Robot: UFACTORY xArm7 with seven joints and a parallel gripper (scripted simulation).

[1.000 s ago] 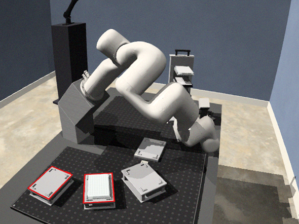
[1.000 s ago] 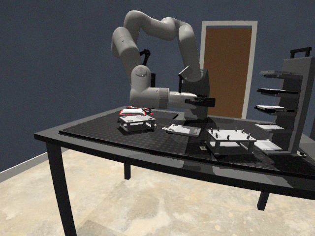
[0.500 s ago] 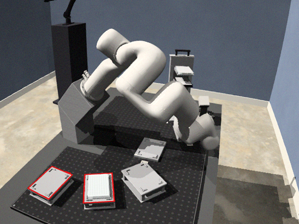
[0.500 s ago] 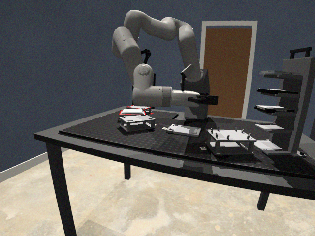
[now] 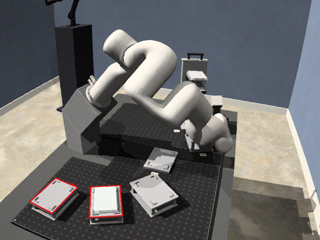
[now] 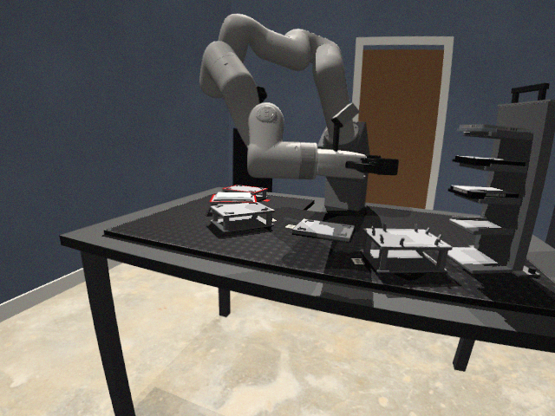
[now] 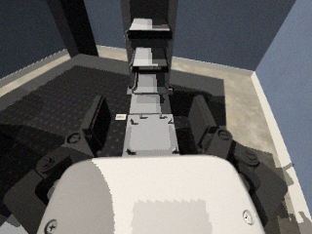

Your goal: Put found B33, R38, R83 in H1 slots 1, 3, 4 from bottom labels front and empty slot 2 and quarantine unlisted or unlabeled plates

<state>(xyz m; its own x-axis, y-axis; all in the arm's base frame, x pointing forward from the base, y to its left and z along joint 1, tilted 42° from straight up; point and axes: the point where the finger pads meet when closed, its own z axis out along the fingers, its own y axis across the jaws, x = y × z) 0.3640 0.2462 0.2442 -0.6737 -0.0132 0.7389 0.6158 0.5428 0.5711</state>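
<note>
Above the raised grey pin-topped nest [image 6: 405, 239] on the black perforated worktop [image 6: 179, 232], level and pointing toward the tall grey plate hotel [image 6: 526, 178], hangs the black two-fingered gripper [image 6: 381, 165] of the white seven-joint arm [image 6: 277, 154], fingers spread fully apart and holding nothing. Faces, in the wrist view, straight down the line of the nest [image 7: 151, 134] and the hotel's stacked shelves [image 7: 150, 56]. Carries, on the hotel's four shelves, a pale plate on top [image 6: 486, 129], a dark plate below it [image 6: 479, 159], a dark-rimmed plate with a pale top on the next [image 6: 477, 190], and nothing on the lowest [image 6: 474, 223]; labels too small to read. Lies flat before the hotel's foot a low grey nest [image 6: 470, 256]. Sits near the worktop's front-left corner a red-bordered nest with a bare top [image 5: 52, 195], and just beside it a second red-bordered nest [image 5: 91, 201] bearing a white well plate [image 5: 106, 198], right way up. Stand nearby, unoccupied, a raised grey nest [image 5: 153, 192] and a flat grey nest [image 5: 160, 159].
</note>
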